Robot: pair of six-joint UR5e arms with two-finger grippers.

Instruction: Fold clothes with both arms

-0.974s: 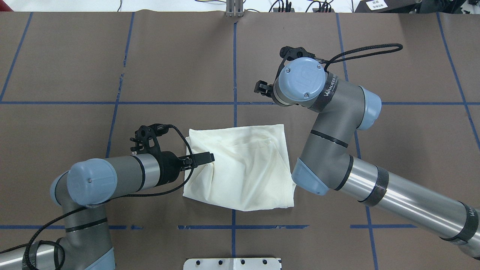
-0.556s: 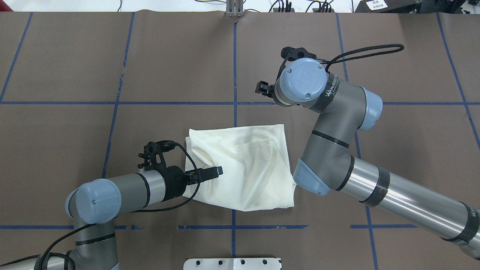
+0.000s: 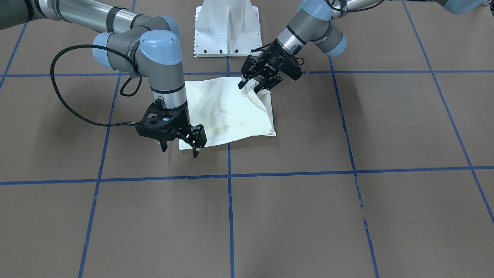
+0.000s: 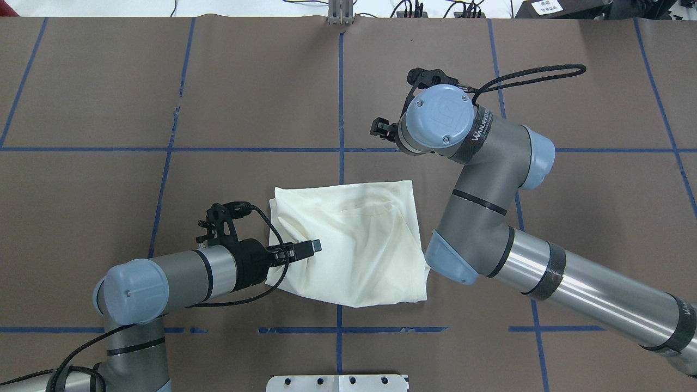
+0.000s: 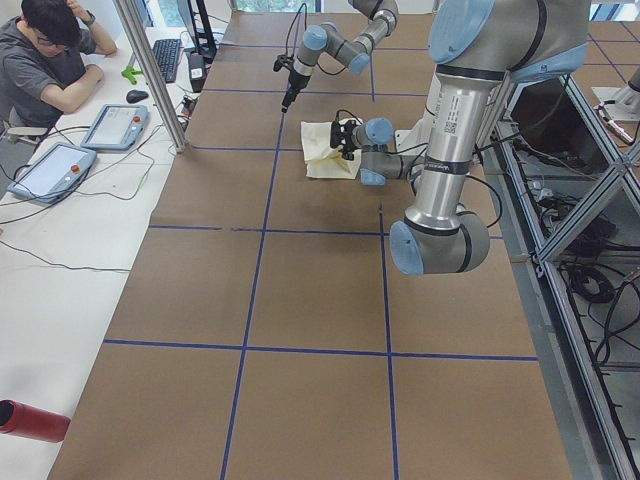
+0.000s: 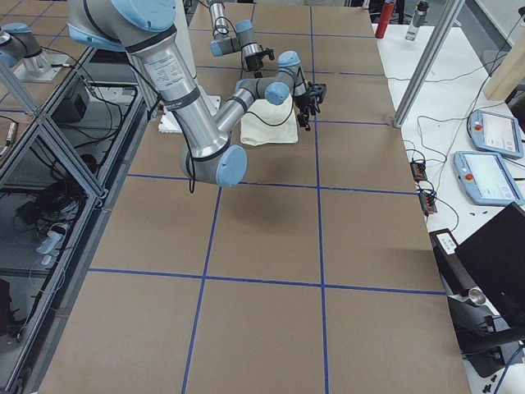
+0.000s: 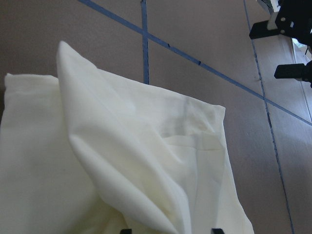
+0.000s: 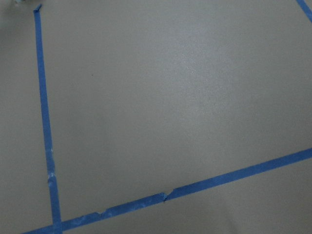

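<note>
Cream T-shirt [image 4: 354, 250] lies folded, plain side up, on the brown table [image 4: 109, 81], which is gridded with blue tape [image 4: 341, 98]. It sits just ahead of the white pedestal base [image 3: 227, 27]. Left gripper [image 3: 252, 85] is closing around a raised ridge of cloth on the shirt's robot-left side. Right gripper [image 3: 179, 150] hangs with fingers spread wide, holding nothing, by the shirt's far corner on the robot's right. Room: white bench alongside, person [image 5: 50, 60] seated there, two handheld screens [image 5: 115, 125], cables.

T-shirt [image 4: 354, 250] on table [image 4: 109, 81], before pedestal [image 4: 337, 383]
</note>
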